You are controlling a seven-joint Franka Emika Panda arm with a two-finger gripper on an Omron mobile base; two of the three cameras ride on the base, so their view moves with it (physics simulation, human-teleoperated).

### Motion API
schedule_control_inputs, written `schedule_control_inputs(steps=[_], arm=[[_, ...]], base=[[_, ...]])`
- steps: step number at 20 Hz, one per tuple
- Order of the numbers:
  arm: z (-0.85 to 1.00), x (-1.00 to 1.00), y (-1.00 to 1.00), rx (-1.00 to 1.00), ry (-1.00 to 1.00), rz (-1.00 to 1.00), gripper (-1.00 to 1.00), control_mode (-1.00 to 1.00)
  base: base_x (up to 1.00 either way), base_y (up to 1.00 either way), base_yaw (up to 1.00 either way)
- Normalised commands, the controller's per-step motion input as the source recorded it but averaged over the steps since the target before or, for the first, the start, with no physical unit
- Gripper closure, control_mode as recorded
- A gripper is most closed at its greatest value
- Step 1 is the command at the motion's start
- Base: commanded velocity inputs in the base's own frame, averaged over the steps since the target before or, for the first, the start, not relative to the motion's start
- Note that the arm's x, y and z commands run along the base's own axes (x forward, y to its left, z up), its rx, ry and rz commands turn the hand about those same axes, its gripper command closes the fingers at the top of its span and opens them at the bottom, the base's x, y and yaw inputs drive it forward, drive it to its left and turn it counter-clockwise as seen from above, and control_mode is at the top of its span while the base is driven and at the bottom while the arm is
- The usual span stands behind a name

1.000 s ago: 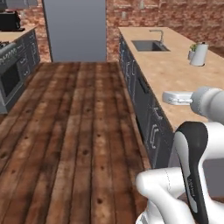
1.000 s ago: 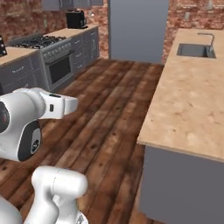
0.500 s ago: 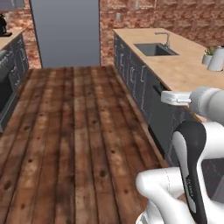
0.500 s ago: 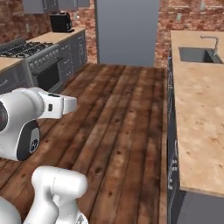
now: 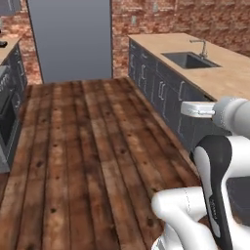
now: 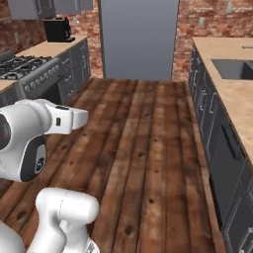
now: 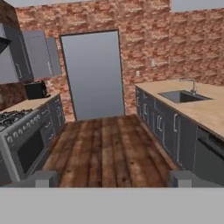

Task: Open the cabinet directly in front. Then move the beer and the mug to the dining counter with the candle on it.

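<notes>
Hand view, gripper (image 7: 112, 178) spread wide, empty, grey wall cabinets (image 7: 30, 57) far upper left.

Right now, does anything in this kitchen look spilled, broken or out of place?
Nothing stands out. The wooden floor is clean, the counter with the sink looks tidy, the stove sits square in its row of units, and the grey door at the far end is shut.
</notes>
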Motion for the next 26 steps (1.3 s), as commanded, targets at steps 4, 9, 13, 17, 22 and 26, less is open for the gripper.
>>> schedule_control_inputs(steps=[4,9,13,17,22,26], arm=[[0.00,0.00,0.00,0.00,0.00,0.00,-1.00,1.00],[0.00,0.00,0.00,0.00,0.00,0.00,-1.00,1.00],[0.00,0.00,0.00,0.00,0.00,0.00,-1.00,1.00],[0.00,0.00,0.00,0.00,0.00,0.00,-1.00,1.00],[0.00,0.00,0.00,0.00,0.00,0.00,-1.00,1.00],[0.00,0.00,0.00,0.00,0.00,0.00,-1.00,1.00]], base=[[1.00,0.84,-0.04],[1.00,0.46,0.00],[1.00,-0.01,0.00],[1.00,-0.11,0.00],[1.00,-0.01,0.00],[1.00,0.00,0.00]])
